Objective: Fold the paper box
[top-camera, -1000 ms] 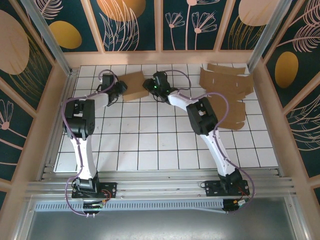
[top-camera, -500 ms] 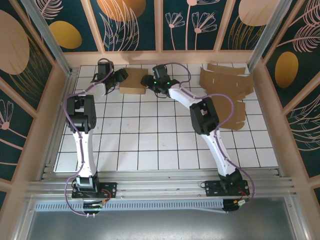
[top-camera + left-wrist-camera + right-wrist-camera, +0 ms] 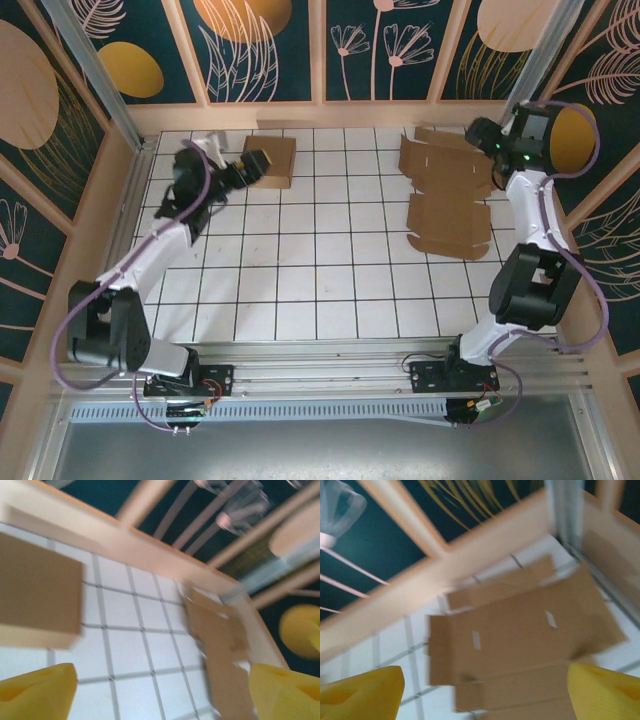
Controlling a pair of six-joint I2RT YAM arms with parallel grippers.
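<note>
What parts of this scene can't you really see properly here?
Folded box: left wrist view, blurred, cut off by the left edge.
Flat cardboard: right wrist view, motion blur smears its slots and creases.

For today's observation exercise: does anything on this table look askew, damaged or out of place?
No: the flat cardboard at far right is one unfolded box blank with flaps. The folded box looks intact.
</note>
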